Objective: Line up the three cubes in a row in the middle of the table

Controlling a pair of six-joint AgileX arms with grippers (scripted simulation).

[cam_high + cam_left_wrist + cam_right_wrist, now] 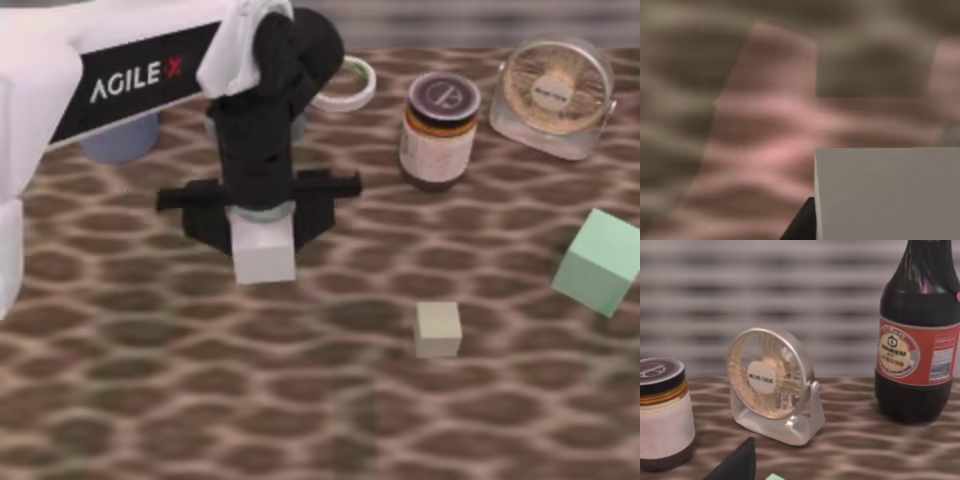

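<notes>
The whitish pale-green cube (264,252) was held between the closed fingers of the left gripper (262,222), left of the centre of the table (150,400). The small beige-grey cube (438,329) sat near the middle, the mint-green cube (598,262) well apart at the right edge. All were judged rigid, light and matte, best pinched across flat opposite faces. Of the right gripper only a dark fingertip was seen.
</notes>
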